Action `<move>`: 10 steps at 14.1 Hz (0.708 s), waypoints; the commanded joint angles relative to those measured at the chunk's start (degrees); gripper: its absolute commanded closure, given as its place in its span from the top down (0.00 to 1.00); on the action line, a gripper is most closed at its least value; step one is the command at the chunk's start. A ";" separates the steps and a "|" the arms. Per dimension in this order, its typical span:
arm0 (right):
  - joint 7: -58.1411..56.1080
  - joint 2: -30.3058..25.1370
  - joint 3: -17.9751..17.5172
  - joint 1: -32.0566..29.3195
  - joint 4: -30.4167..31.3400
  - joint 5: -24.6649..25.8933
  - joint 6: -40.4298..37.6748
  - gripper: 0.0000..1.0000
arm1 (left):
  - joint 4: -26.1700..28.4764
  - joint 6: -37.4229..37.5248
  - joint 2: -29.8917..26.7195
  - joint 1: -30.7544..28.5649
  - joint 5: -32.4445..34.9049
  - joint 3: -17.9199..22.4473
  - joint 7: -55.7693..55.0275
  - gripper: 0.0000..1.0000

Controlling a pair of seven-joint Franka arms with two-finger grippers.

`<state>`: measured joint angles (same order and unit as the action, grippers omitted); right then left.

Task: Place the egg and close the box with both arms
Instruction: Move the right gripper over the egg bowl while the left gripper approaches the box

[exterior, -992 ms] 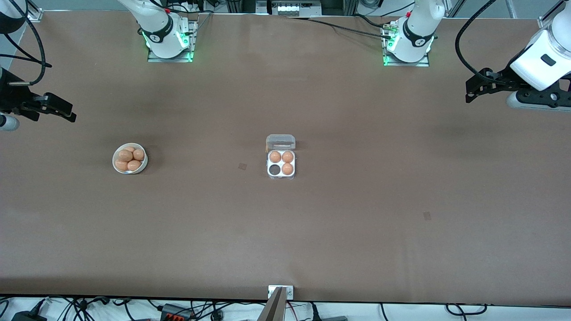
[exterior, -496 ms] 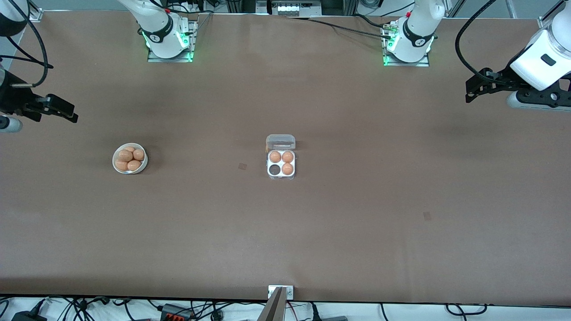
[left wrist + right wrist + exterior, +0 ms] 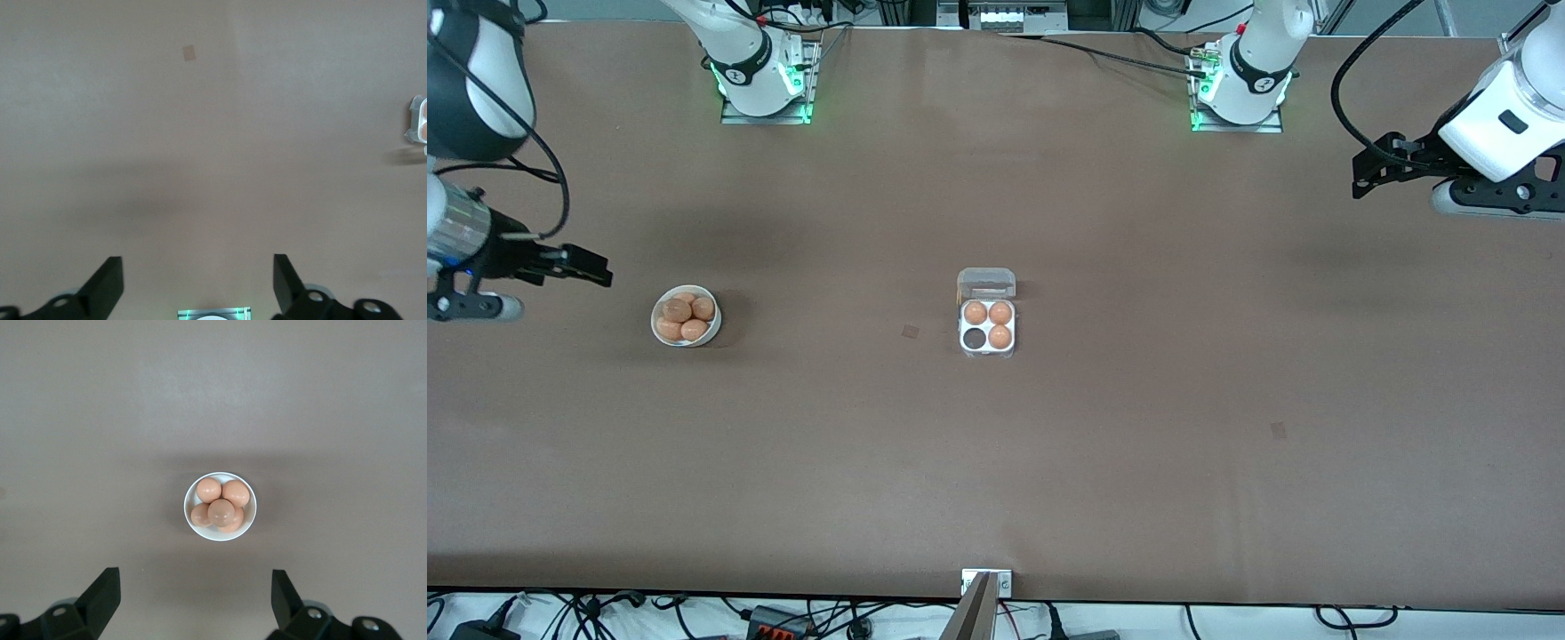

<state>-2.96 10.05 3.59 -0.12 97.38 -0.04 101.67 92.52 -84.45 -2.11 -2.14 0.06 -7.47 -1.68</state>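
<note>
The clear egg box [image 3: 987, 352] sits open at mid-table, its lid [image 3: 986, 283] tipped up on the side toward the robots' bases. Three eggs [image 3: 988, 313] fill its cells and one cell [image 3: 974, 339] is bare. Several more eggs [image 3: 684, 317] lie in a white bowl [image 3: 714, 327] toward the right arm's end. My right gripper [image 3: 596, 269] hangs open and empty over the table beside the bowl; its wrist view shows the bowl [image 3: 186, 509] and eggs [image 3: 221, 511] ahead of the open gripper [image 3: 195, 595]. My left gripper [image 3: 1368, 174] is open and empty over the left arm's end; the box edge [image 3: 417, 120] shows in its wrist view.
Both arm bases [image 3: 763, 84] [image 3: 1240, 89] stand at the table's edge farthest from the front camera. Two small dark patches [image 3: 910, 332] [image 3: 1278, 430] lie flat on the brown table. A metal bracket [image 3: 986, 582] sits at the edge nearest the front camera.
My right gripper has swung in over the table toward the bowl. My left arm has shifted only slightly. The eggs and the box have not moved.
</note>
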 commanded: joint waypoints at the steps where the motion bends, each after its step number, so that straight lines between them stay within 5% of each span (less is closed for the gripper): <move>1: -0.29 3.21 -0.25 -0.59 -0.44 0.30 0.37 1.00 | -1.37 3.82 0.62 -0.32 0.11 -0.18 1.06 0.27; 4: -0.29 6.20 -0.16 -0.32 -0.44 0.74 2.83 1.00 | -1.56 7.54 0.79 0.29 0.11 -0.44 1.06 0.01; 10: -0.29 14.11 -0.08 -1.29 -0.09 0.48 4.33 1.00 | -1.47 10.51 1.41 2.74 -1.03 -1.49 1.51 0.01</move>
<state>-2.96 22.19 3.88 -0.77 97.51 -0.03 105.42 92.37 -77.41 -1.61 -1.40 -0.24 -7.83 -0.83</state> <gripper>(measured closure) 0.000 0.965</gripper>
